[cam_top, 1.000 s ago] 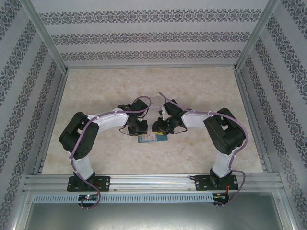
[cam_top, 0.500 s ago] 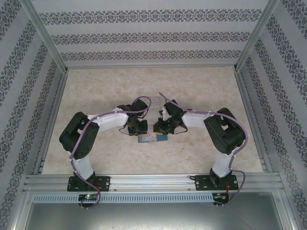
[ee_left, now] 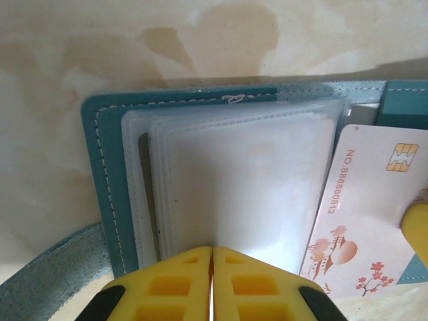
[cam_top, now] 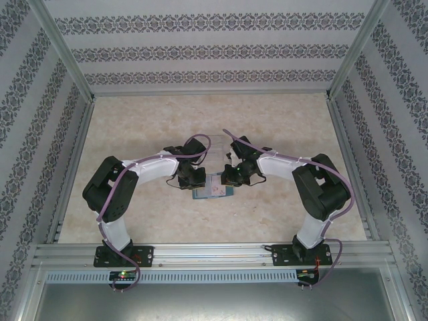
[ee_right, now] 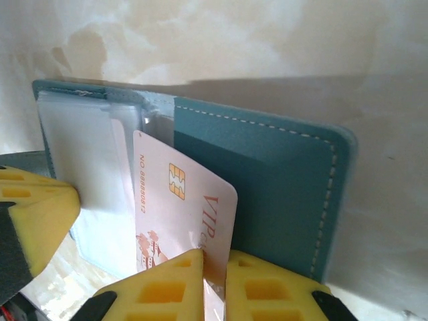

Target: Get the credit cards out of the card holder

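Right wrist view, my right pincer (ee_right: 215, 261) pinching pink credit card (ee_right: 177, 200) at lower centre, teal card holder (ee_right: 274, 174) open mid-frame, my left pincer (ee_left: 212, 257) closed tight against clear sleeves (ee_left: 241, 180)

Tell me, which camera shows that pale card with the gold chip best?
The left wrist view: the card faces the lens, its number, chip and blossom print clear. The right wrist view shows it slanted, pinched in the right gripper. The top view gives a tiny pale patch on the card holder.

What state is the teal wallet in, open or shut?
Open: the teal card holder lies spread flat, clear sleeves showing, a pink VIP card sticking out.
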